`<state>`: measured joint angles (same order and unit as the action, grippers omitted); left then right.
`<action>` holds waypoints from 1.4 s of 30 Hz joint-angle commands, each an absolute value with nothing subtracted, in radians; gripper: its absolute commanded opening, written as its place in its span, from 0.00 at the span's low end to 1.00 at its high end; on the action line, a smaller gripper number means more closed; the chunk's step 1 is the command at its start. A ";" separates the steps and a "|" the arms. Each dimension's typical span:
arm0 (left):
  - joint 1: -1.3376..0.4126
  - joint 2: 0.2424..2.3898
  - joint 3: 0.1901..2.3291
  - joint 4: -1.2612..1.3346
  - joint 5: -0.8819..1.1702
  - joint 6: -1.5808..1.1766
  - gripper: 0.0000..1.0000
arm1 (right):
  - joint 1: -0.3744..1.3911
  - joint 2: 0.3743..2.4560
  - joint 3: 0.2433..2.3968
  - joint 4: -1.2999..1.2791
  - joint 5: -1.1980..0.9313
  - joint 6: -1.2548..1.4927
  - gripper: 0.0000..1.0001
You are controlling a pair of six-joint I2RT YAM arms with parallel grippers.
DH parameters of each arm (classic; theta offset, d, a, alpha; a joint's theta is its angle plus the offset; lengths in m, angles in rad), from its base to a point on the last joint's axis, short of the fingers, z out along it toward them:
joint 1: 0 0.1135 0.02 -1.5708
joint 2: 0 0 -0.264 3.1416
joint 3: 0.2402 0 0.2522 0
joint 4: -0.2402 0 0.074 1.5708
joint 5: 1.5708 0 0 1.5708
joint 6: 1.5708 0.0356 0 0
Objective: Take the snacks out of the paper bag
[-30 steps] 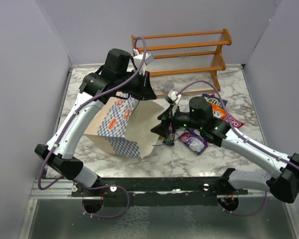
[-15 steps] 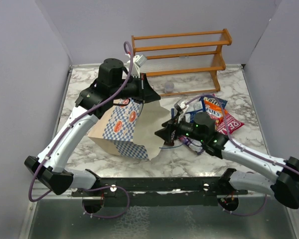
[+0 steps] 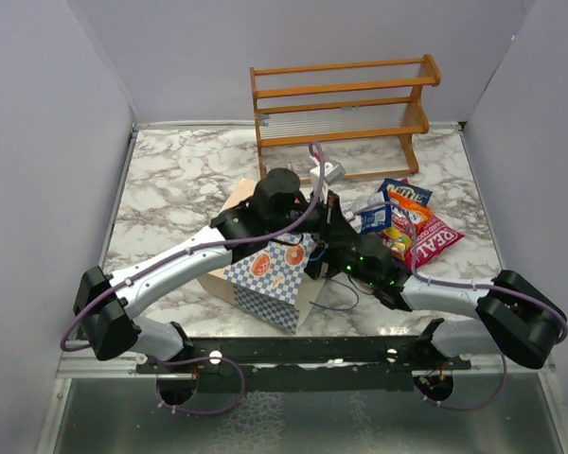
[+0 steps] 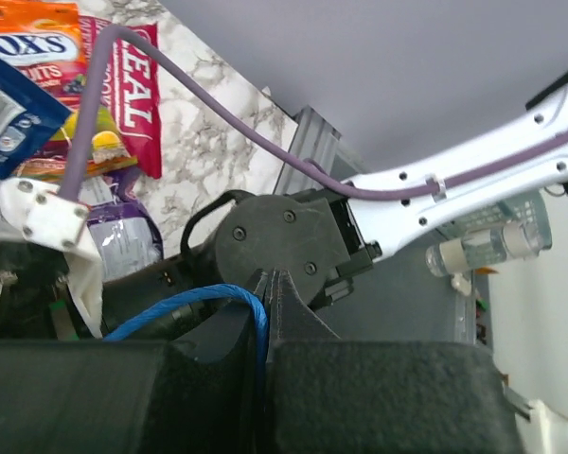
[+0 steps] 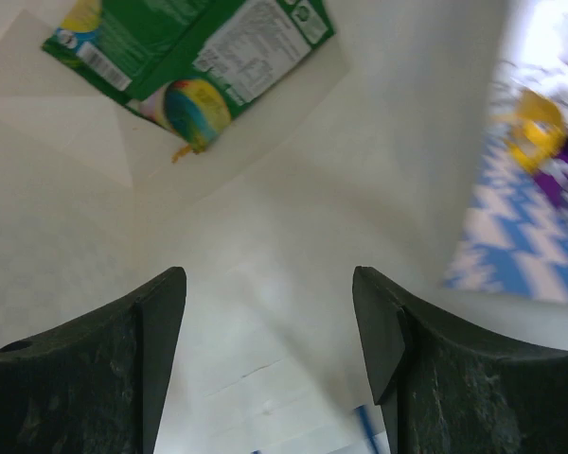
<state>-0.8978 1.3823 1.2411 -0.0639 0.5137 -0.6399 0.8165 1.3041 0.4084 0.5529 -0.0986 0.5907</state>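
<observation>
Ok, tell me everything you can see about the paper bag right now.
The paper bag is cream paper with a blue-and-white checkered band printed with orange circles. It rests on the marble table, apparently tipped with its mouth toward the right arm. The left gripper is shut on its thin blue cord handle. The right gripper, open, reaches into the mouth, where the creased cream interior shows a green packet at the far end.

The paper bag (image 3: 270, 284) is showing a blue-and-white check with orange-red roundels below tan paper. Its cord handle (image 4: 218, 298), at the black left tool (image 4: 274, 288), is showing bright blue. Ahead of the black right tool (image 5: 270, 340), a green packet (image 5: 185, 47) with white and yellow patches is standing out against cream paper. The counter (image 3: 170, 180) is showing white-and-grey marbling.
</observation>
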 commanded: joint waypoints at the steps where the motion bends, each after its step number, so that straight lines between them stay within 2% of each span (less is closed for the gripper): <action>1: -0.936 1.267 1.181 0.066 0.407 -0.565 0.00 | 0.818 1.241 0.321 0.639 0.045 0.684 0.72; 5: -0.938 1.159 0.930 0.210 0.334 -0.661 0.00 | 0.819 1.260 0.244 0.750 0.047 0.756 0.73; 7: -0.939 1.158 0.880 0.211 0.326 -0.675 0.00 | 0.819 1.287 0.226 0.798 0.039 0.771 0.73; 14: -0.940 1.000 1.053 -0.090 0.145 -0.497 0.00 | 0.819 1.334 0.253 0.845 -0.022 0.773 0.75; 17: -0.940 0.945 1.059 -0.129 0.039 -0.462 0.00 | 0.819 1.382 0.258 0.897 -0.044 0.807 0.75; 20: -0.941 0.956 0.935 0.052 0.075 -0.545 0.00 | 0.818 1.400 0.236 0.925 -0.034 0.839 0.75; 23: -0.961 1.101 0.829 0.335 0.234 -0.708 0.00 | 0.819 1.355 0.190 0.909 -0.002 0.854 0.75; 25: -1.053 1.215 0.842 0.396 0.244 -0.726 0.00 | 0.819 1.291 0.159 0.849 0.032 0.856 0.75; 29: -1.143 1.295 0.989 0.159 0.224 -0.618 0.00 | 0.819 1.179 0.145 0.746 0.038 0.814 0.75; 35: -1.066 1.014 1.006 -0.098 -0.008 -0.488 0.00 | 0.820 1.168 0.170 0.771 -0.015 0.793 0.75; 39: -1.031 0.857 0.988 -0.141 -0.098 -0.462 0.00 | 0.828 1.187 0.188 0.818 -0.064 0.809 0.73; 42: -1.029 0.824 0.963 -0.142 -0.103 -0.476 0.00 | 0.854 1.199 0.210 0.833 -0.076 0.805 0.71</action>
<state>-1.0279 0.8505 0.9924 -0.0811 -0.0257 -0.5049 0.8230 1.1816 0.1677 0.7879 -0.0326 0.8131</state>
